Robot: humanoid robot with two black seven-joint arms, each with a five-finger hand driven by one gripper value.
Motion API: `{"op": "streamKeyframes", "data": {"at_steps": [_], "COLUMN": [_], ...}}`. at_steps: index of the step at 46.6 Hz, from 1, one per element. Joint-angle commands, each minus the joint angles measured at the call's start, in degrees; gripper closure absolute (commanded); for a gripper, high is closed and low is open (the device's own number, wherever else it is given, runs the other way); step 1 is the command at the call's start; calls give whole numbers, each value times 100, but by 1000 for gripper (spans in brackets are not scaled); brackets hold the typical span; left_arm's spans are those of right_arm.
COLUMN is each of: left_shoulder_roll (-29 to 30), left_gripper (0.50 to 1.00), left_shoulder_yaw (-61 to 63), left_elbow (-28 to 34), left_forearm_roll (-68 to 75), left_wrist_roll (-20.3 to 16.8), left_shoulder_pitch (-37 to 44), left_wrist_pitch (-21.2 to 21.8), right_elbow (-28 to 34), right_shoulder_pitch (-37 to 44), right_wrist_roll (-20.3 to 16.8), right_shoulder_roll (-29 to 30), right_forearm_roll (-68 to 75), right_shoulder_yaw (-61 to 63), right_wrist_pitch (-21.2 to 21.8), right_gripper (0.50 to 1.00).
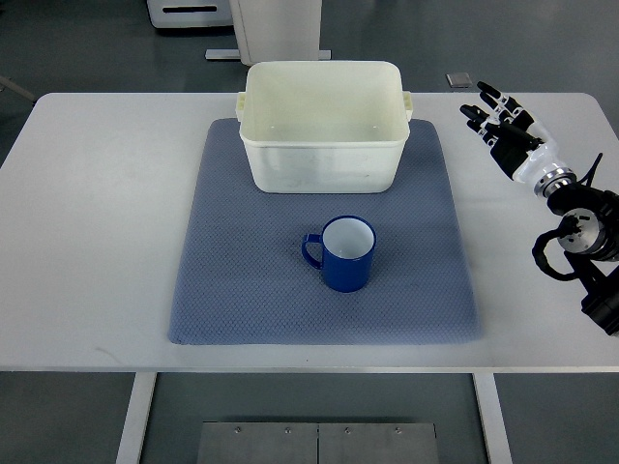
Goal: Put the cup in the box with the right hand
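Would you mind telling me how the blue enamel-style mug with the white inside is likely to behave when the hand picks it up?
The blue mug looks rigid, so it should hold its shape. Its glossy wall may be slippery for the right hand. It stands upright on the textured blue-grey mat, probably steady, though the side handle could turn it if nudged.

Single top view, steeply down from robot's side, most of table (pixel 97 193) visible

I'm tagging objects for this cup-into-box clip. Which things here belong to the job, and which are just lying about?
Belongs to the job:
blue cup, upright on the mat
cream box, empty
right hand, open, holding nothing

Just there:
blue mat
white table
small dark object at the far table edge
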Motion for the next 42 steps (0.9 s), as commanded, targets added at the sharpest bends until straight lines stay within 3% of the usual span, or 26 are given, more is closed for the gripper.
{"op": "streamKeyframes", "data": {"at_steps": [1,42], "left_shoulder_roll": [0,0], "left_gripper": [500,500], "left_shoulder_yaw": [0,0], "left_elbow": [0,0], "left_forearm_roll": [0,0], "left_wrist_roll": [0,0], "left_shoulder_pitch": [0,0], "left_wrist_pitch": [0,0], "right_elbow": [0,79], "right_shoulder_pitch": [-4,83], "right_wrist_roll": [-4,-13], "right_shoulder_roll": [0,0], "right_forearm_roll": [-3,-3], "right_shoulder_yaw": [0,-18], "right_wrist_pitch": [16,43], "right_gripper": [500,500]}}
